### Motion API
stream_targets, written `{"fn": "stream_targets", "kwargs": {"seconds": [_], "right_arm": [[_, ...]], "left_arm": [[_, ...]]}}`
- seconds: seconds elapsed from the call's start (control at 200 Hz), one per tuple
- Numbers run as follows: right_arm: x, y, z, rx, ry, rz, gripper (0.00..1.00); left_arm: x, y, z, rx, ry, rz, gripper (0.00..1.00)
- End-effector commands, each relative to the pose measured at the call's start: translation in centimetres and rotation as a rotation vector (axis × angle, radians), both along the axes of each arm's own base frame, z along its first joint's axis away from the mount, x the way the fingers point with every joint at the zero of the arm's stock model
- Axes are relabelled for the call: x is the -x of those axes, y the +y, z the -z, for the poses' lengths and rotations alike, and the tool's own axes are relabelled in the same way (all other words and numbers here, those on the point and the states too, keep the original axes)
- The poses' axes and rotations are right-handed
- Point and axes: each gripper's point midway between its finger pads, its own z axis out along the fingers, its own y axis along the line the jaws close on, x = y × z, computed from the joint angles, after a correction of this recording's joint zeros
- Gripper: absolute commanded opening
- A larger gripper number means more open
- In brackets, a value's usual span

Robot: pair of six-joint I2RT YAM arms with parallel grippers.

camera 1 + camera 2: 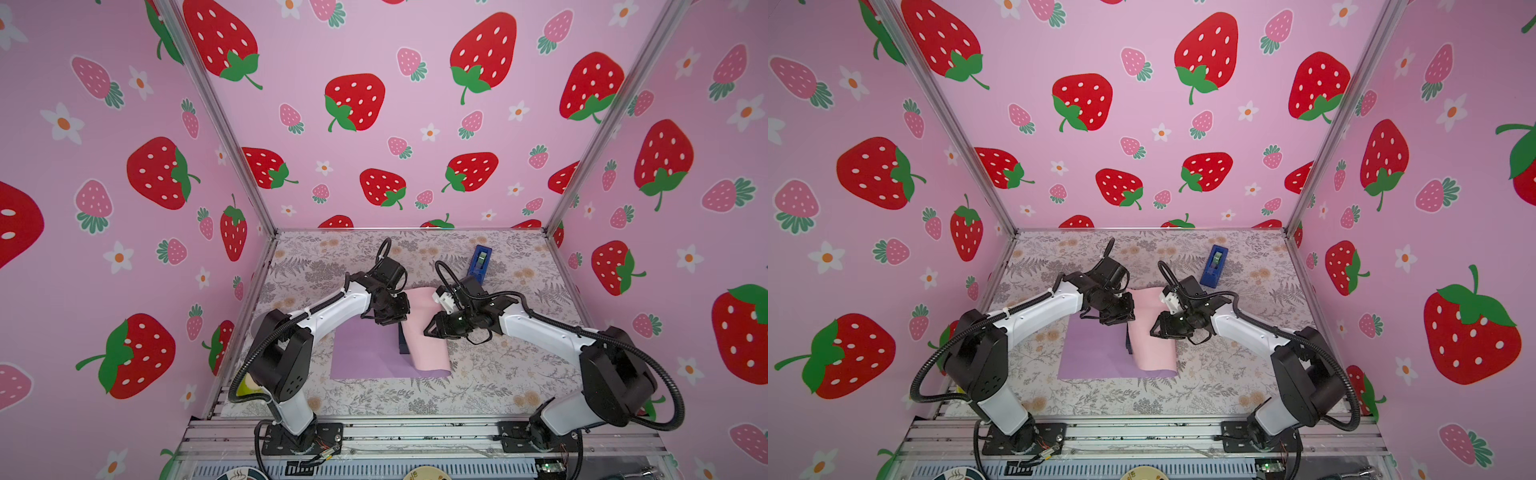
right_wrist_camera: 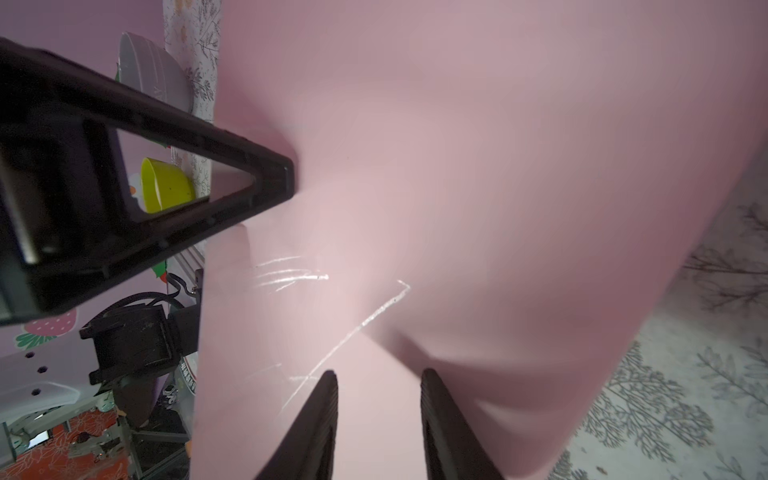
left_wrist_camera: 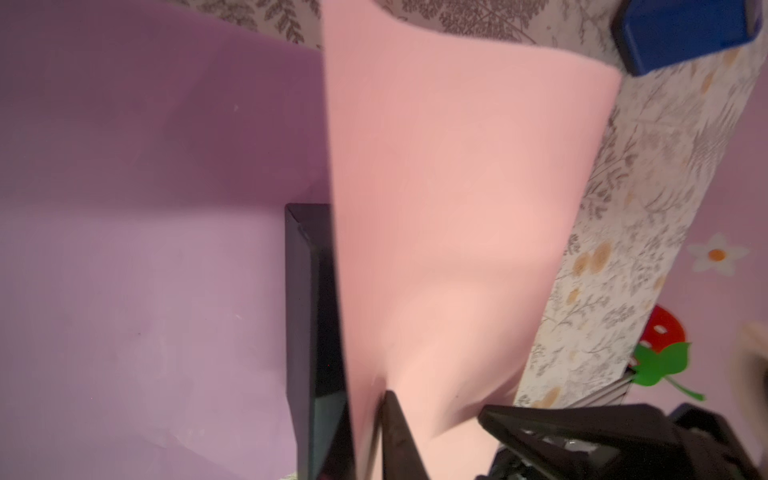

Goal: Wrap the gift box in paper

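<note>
Paper (image 1: 361, 353) lay lilac-up on worktop (image 1: 498, 374), pink flap draped over gift box (image 3: 311, 311) sitting on it, while left fingers (image 3: 399, 432), nearly shut, and right fingers (image 2: 316, 424), apart, pushed flap against box, probably to crease it.

Floral table (image 1: 478, 390): paper (image 1: 365, 353), blue tape dispenser (image 1: 480, 259).

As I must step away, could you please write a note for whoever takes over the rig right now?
Left claw: jaws nearly shut at the pink flap edge; grip unclear.
Right claw: jaws apart, tips against the flap.
Gift box: on the paper, lilac face up, mostly hidden by the raised flap.
Done: one side lifted over the box.
To do: fold the remaining sides, then tape; blue tape dispenser sits behind the right arm.
</note>
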Motion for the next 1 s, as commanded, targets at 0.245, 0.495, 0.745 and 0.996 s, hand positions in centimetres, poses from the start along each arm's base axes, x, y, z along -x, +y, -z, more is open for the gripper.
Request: {"fn": "stream_targets", "kwargs": {"seconds": [0.245, 0.495, 0.745, 0.996], "right_arm": [[0.6, -0.3, 1.7, 0.034, 0.03, -0.009, 0.36], [0.7, -0.4, 1.8, 0.037, 0.032, -0.008, 0.36], [0.5, -0.4, 1.5, 0.031, 0.03, -0.003, 0.36], [0.2, -0.4, 0.6, 0.02, 0.017, 0.008, 0.35]], "left_arm": [[1.1, 1.7, -1.1, 0.086, -0.037, -0.008, 0.46], [2.0, 0.6, 0.3, 0.211, -0.003, 0.004, 0.46], [2.0, 0.2, 0.9, 0.237, 0.008, 0.015, 0.27], [2.1, 0.0, 1.5, 0.249, 0.026, 0.012, 0.13]]}}
